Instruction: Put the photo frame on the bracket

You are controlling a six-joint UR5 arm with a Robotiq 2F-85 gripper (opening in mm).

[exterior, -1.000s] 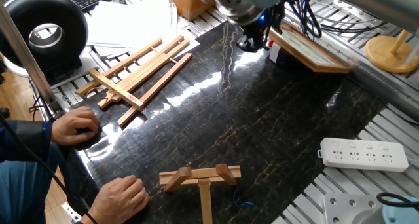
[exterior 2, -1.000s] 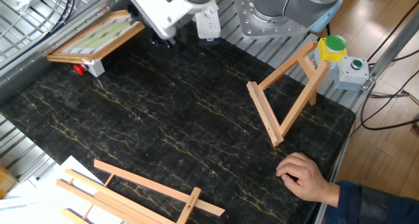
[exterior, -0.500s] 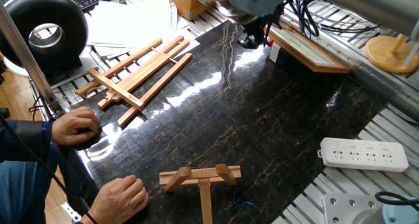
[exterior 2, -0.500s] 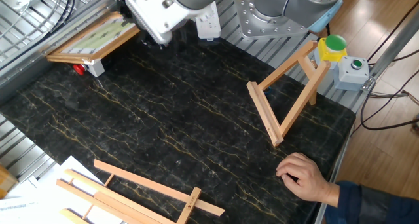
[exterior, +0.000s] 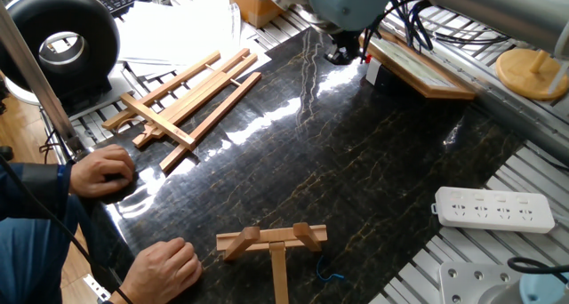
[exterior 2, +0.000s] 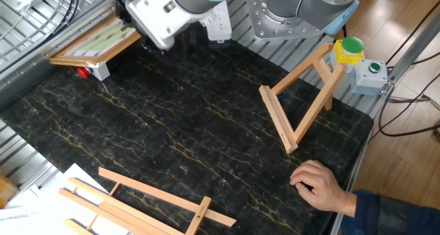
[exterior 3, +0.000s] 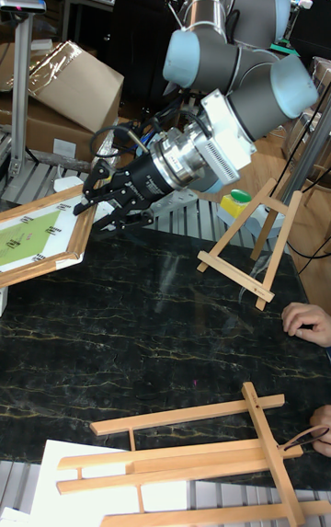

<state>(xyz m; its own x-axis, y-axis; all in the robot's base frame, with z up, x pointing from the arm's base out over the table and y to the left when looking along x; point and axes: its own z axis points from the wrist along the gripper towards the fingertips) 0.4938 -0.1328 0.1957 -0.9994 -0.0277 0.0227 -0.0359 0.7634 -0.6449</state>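
Observation:
The photo frame [exterior: 418, 68] [exterior 2: 96, 42] [exterior 3: 37, 242], light wood with a greenish picture, lies tilted on a small white block at the table's back edge. My gripper [exterior 3: 97, 210] [exterior 2: 148, 46] [exterior: 342, 55] hangs well above the table, right beside the frame's near corner, fingers spread open and nothing held between them. The bracket [exterior: 271, 242] [exterior 2: 299, 97] [exterior 3: 248, 246], a small A-shaped wooden stand, stands upright at the opposite end of the dark marble table, far from the gripper.
A bigger slatted easel [exterior: 182, 100] [exterior 2: 137, 204] [exterior 3: 184, 463] lies flat on the table's side. A person's hands [exterior: 102, 172] [exterior 2: 320, 183] [exterior 3: 308, 320] rest near the bracket. A white power strip [exterior: 493, 208] and a green button box [exterior 2: 350, 49] sit off the table.
My gripper has slid closer to the photo frame's corner. The frame, bracket and hands have not moved.

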